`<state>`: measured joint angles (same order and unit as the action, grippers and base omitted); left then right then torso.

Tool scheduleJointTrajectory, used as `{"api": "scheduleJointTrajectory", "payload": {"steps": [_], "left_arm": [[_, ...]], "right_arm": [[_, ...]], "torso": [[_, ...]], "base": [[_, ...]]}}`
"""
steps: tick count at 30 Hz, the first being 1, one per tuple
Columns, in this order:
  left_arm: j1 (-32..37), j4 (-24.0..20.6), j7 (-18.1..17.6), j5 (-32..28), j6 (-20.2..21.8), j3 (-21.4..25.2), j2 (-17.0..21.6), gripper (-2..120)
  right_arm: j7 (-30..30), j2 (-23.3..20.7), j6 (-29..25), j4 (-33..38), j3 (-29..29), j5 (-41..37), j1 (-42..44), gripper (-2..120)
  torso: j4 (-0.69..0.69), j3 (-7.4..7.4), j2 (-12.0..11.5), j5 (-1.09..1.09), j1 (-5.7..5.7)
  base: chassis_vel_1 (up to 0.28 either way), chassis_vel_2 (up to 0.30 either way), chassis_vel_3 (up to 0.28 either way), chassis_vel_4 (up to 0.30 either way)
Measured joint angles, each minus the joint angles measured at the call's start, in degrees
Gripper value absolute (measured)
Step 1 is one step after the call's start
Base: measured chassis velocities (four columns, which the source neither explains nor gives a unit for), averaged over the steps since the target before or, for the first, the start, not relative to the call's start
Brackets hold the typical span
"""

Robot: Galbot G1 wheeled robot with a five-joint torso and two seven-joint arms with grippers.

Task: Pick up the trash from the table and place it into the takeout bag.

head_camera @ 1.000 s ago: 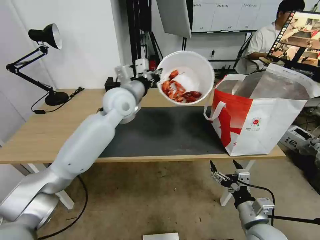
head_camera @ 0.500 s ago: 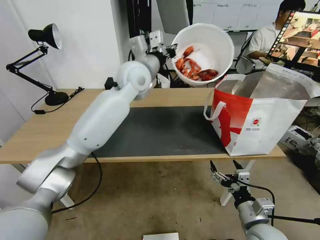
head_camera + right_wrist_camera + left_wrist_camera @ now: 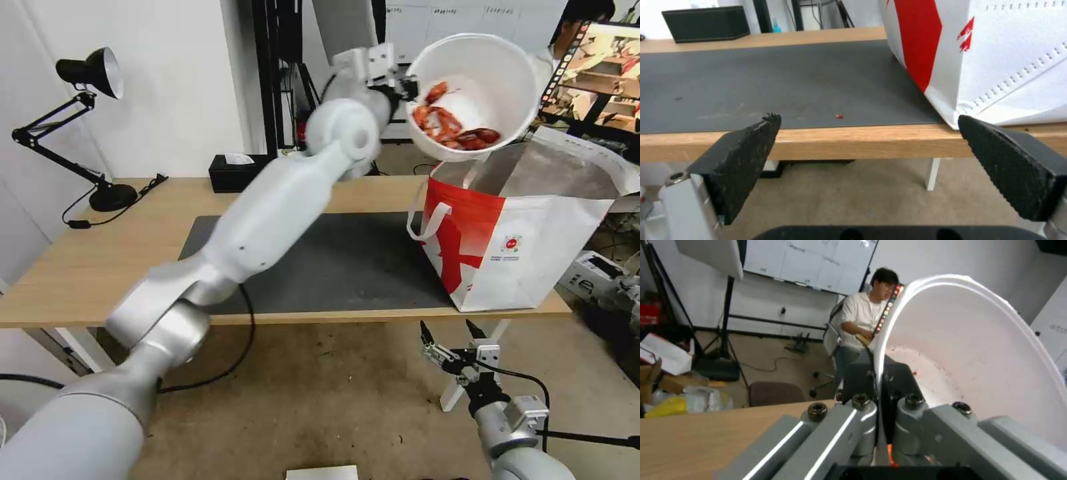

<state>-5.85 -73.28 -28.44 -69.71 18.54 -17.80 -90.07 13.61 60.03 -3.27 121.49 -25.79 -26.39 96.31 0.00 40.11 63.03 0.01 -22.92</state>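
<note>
My left gripper [image 3: 408, 87] is shut on the rim of the white round bowl [image 3: 490, 73], which holds red scraps [image 3: 453, 127]. The bowl hangs tilted in the air just above the far-left corner of the open takeout bag [image 3: 527, 240], a white-and-red bag with foil lining standing on the right end of the table [image 3: 80, 267]. In the left wrist view the fingers [image 3: 862, 380] pinch the bowl's rim [image 3: 889, 323]. My right gripper [image 3: 453, 335] waits open, low in front of the table edge, with nothing between its pads [image 3: 742, 156].
A dark grey mat [image 3: 347, 260] covers the table's middle, with a tiny red crumb [image 3: 838, 116] near its front edge. A black tissue box [image 3: 233, 170] and a black desk lamp [image 3: 87, 73] stand at the back left. A person sits behind the bag.
My left arm has carried the bowl up and to the right, from above the mat to just over the bag's opening. The right arm has stayed still.
</note>
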Motion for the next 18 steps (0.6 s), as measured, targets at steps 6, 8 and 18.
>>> {"api": "scheduleJointTrajectory", "payload": {"steps": [6,8,18], "left_arm": [[-1.2,2.6,0.0,2.8,-1.8,-3.6,-1.6,0],[-1.3,2.7,0.0,3.6,-2.2,-4.9,-1.6,0],[0.2,1.7,1.7,8.0,-3.7,-8.2,-1.0,0]], "right_arm": [[0.0,0.0,0.0,0.0,0.0,0.0,0.0,100],[0.0,0.0,0.0,0.0,0.0,0.0,0.0,100],[0.0,0.0,0.0,0.0,0.0,0.0,0.0,100]], "torso": [[-0.01,0.00,0.0,0.00,0.00],[0.01,0.00,0.0,-0.01,0.00],[0.01,0.00,0.0,-0.01,0.00]], "base": [[0.000,0.000,0.000,0.000],[0.000,0.000,0.000,0.000],[0.000,0.000,0.000,0.000]]}}
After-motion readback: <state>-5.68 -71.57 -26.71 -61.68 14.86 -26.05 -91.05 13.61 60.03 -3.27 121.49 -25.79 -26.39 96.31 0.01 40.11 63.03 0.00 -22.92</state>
